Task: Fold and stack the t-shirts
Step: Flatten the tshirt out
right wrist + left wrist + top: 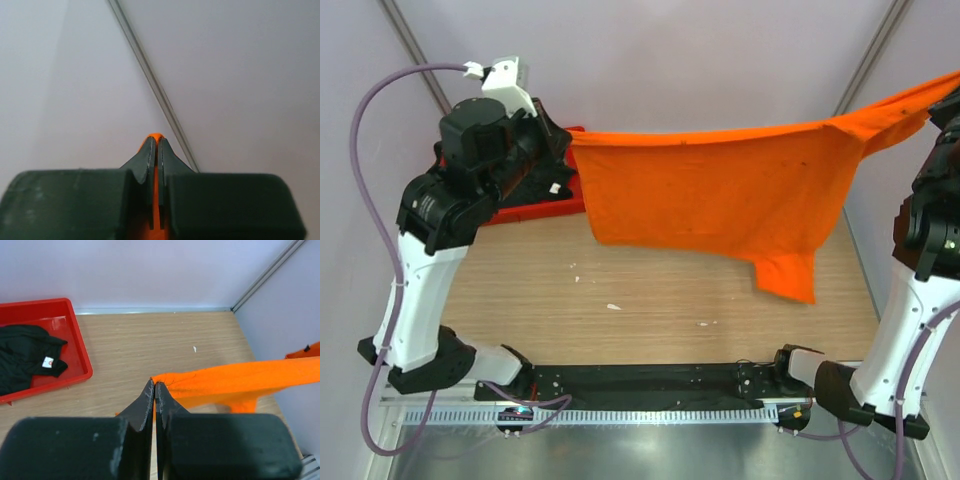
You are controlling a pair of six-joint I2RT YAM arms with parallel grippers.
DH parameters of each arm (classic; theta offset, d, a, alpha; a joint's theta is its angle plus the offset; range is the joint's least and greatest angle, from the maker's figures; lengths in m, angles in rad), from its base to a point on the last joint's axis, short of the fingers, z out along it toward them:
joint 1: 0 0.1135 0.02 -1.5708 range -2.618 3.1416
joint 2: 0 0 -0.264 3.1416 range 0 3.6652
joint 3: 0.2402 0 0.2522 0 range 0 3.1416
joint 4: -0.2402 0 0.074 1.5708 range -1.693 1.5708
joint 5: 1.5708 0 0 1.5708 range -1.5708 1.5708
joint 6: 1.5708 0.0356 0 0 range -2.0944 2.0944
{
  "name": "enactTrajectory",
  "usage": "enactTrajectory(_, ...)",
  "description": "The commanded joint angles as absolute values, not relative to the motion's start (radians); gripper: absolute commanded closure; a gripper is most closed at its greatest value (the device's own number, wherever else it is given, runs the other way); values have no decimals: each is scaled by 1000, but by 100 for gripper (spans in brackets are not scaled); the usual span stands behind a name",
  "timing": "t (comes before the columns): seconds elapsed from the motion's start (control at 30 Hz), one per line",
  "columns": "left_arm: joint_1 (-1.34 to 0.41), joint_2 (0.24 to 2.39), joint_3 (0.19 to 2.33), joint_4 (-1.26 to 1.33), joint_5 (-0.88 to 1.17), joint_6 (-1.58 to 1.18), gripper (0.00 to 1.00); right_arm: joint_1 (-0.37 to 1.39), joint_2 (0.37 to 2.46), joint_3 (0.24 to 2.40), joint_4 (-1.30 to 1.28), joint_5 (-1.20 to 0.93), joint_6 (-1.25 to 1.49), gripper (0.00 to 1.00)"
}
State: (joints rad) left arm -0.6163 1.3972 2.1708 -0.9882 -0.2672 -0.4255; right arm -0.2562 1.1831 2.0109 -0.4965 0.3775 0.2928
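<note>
Orange t-shirt (pixel 720 190) is off the desk (pixel 650 320), stretched taut in the air across the far half and spread like a sheet. One sleeve (pixel 788 275) hangs down toward the right side. Left gripper (pixel 154 390) is clamped on the shirt's left top corner, jaws pinched tight on the cloth. Right gripper (pixel 154 145) is clamped on the right end, with orange fabric showing between the fingers. Black t-shirt (pixel 25 352), white tag (pixel 48 361) up, lies crumpled in the red bin (pixel 82 357) at the desk's far left corner.
</note>
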Motion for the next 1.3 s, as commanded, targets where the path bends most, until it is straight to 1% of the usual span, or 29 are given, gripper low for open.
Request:
enactTrajectory(0.0,-623,1274,2180,-963,-321,-377,100,-256,1071,2046,-402,403,279,99)
enactTrajectory(0.17,-652,1157,2109,-971,-344,-350,100,-256,956,2037,-454,414,278,99)
enactTrajectory(0.37,-660,1014,2046,-962,-321,-344,100,-256,887,2089,-529,414,301,99)
enactTrajectory(0.43,-660,982,2045,-954,-321,-336,100,-256,868,2091,-537,416,311,99)
enactTrajectory(0.57,-660,988,2056,-954,-321,-333,100,-256,882,2098,-546,402,330,99)
enactTrajectory(0.7,-660,1060,2019,-925,-344,-353,100,-256,933,2039,-483,382,327,99)
enactTrajectory(0.8,-658,1147,1945,-873,-386,-341,100,-256,963,1870,-353,368,330,99)
enactTrajectory(0.83,-660,1178,1924,-856,-400,-333,100,-256,983,1761,-272,359,339,99)
enactTrajectory(0.9,-654,1262,1872,-813,-435,-301,100,-256,1009,1647,-178,344,345,99)
enactTrajectory(0.93,-647,1290,1859,-801,-437,-296,100,-256,1025,1544,-134,335,372,99)
enactTrajectory(1.03,-595,1391,1757,-707,-411,-270,100,-256,1113,1384,-5,293,402,99)
enactTrajectory(1.07,-574,1422,1738,-689,-402,-275,100,-256,1176,1347,91,269,408,99)
enactTrajectory(1.13,-506,1509,1681,-615,-341,-278,100,-256,1251,1290,138,252,417,99)
enactTrajectory(1.2,-467,1574,1660,-537,-321,-269,100,-256,1363,1257,227,213,423,99)
enactTrajectory(1.27,-453,1689,1629,-474,-305,-232,100,-256,1442,1236,293,190,423,99)
